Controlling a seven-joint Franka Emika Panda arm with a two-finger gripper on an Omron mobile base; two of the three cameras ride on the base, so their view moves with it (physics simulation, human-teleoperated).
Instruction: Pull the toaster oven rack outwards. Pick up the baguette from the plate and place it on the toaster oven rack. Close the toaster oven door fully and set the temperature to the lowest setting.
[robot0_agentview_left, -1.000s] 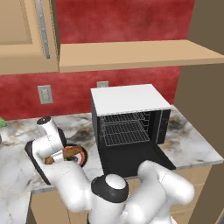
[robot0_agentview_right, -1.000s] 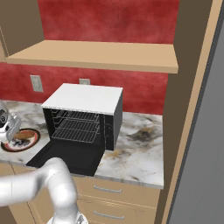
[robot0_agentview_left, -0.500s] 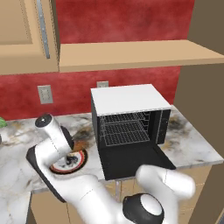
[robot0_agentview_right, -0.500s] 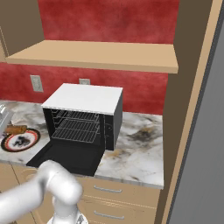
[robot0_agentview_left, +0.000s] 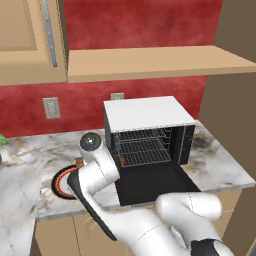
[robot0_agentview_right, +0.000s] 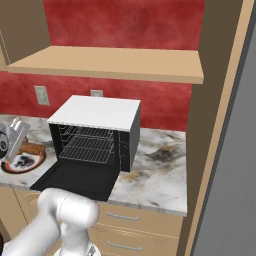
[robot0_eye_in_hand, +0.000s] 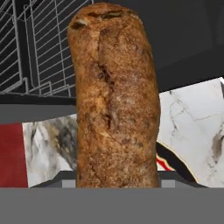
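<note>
Baguette (robot0_eye_in_hand: 114, 100) fills the hand view, standing lengthwise straight out from the gripper, whose fingers show at the bottom on either side of it, so the loaf looks clamped between partly closed jaws. Beyond it sits the oven rack (robot0_eye_in_hand: 39, 43) and the dark open door (robot0_eye_in_hand: 188, 39). From the left base view, the oven (robot0_agentview_left: 147, 132) stands open on the counter (robot0_agentview_left: 220, 167), door (robot0_agentview_left: 155, 182) dropped flat, plate (robot0_agentview_left: 62, 182) just left of it.
</note>
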